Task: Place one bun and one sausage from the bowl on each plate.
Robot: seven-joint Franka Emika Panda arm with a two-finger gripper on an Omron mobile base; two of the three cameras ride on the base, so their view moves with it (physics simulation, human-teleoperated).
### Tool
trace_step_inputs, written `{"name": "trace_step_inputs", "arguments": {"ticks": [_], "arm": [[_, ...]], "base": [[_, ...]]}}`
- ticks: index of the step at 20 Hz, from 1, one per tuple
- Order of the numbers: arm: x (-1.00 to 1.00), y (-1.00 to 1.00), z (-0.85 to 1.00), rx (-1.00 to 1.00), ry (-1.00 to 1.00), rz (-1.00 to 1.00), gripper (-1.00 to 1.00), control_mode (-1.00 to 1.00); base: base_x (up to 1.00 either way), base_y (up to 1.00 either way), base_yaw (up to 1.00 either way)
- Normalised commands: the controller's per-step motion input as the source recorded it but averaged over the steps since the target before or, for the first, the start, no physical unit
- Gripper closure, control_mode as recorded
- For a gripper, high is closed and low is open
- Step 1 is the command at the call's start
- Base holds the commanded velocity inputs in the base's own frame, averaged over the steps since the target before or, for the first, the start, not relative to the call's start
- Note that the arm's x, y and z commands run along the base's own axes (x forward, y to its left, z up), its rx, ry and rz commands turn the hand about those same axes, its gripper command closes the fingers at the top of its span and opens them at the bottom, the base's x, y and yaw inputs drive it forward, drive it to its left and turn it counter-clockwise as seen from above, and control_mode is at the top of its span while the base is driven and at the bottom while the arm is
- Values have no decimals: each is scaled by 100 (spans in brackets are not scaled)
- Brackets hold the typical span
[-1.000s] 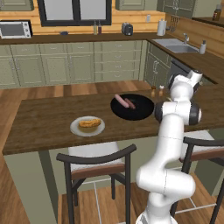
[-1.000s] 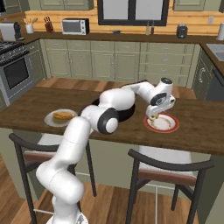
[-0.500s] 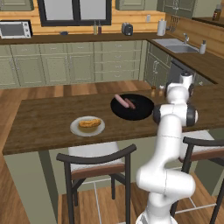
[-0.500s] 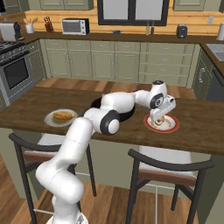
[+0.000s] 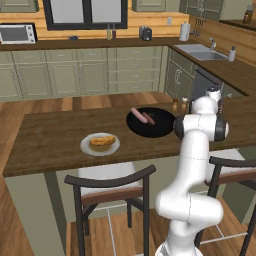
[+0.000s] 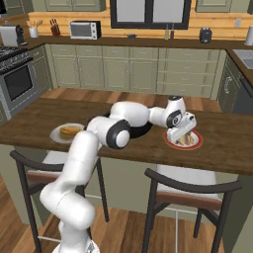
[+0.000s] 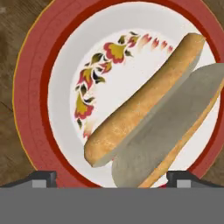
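On red-rimmed plate (image 7: 30, 87), golden bun (image 7: 144, 118), split open, pale inside

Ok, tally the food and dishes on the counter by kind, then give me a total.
Buns: 2, one on the grey-white plate, one on the red-rimmed plate
Sausages: 2, both in the black bowl
Plates: 2
Bowls: 1
Total: 7

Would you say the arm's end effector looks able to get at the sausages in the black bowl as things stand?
Probably yes. The end effector is open over the red-rimmed plate, where a bun lies loose. The two sausages lie uncovered in the bowl just beside it, with nothing between.
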Motion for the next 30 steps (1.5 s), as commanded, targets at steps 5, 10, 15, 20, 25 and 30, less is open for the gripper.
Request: {"name": "trace_step_inputs", "arguments": {"ticks": [5, 10, 15, 20, 25, 30], "arm": [[-43, 46, 8, 0, -5, 14, -100, -100], [-24, 48, 65, 2, -15, 11, -100, -100], [-8, 27, 95, 19, -7, -2, -100, -100], [0, 60, 91, 21, -1, -12, -100, -100], [-9, 100, 26, 18, -1, -15, -100, -100], [0, 100, -2, 14, 0, -18, -100, -100]], "base": [[0, 0, 0], [0, 0, 0], [0, 0, 0], [0, 0, 0], [0, 0, 0], [0, 0, 0]]}}
